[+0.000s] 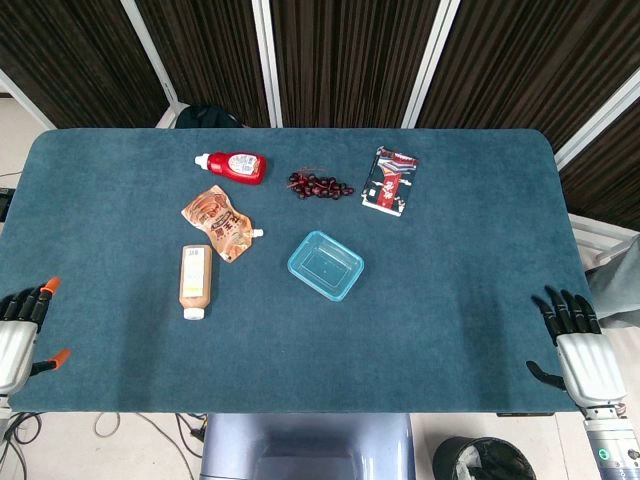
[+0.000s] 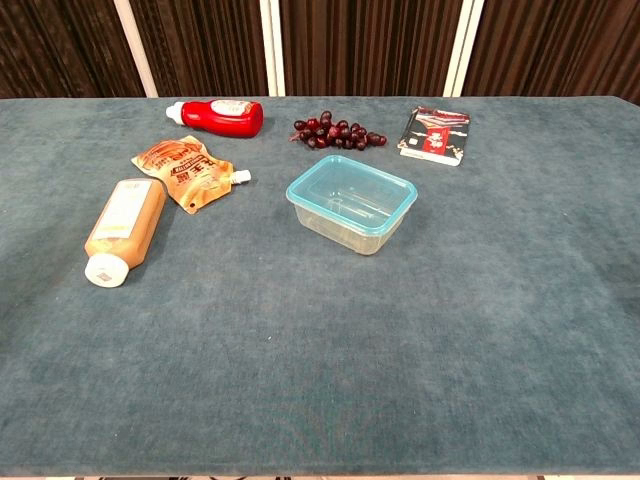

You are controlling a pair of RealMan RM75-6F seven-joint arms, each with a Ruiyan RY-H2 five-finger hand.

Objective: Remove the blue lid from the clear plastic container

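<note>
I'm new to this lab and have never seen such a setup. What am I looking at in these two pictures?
A two-armed robot with human-like hands sits at a blue table. The head view looks down from above; the chest view looks across from lower. At the near edge rest its left hand and right hand, both empty, fingers apart. On the table lie a clear container with a blue lid, a tan bottle, an orange pouch, a red bottle, grapes and a small packet. Nothing is held.

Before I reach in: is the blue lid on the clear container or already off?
On. The blue lid sits flush across the clear container, rim to rim, upright on the table. Neither hand touches it.
</note>
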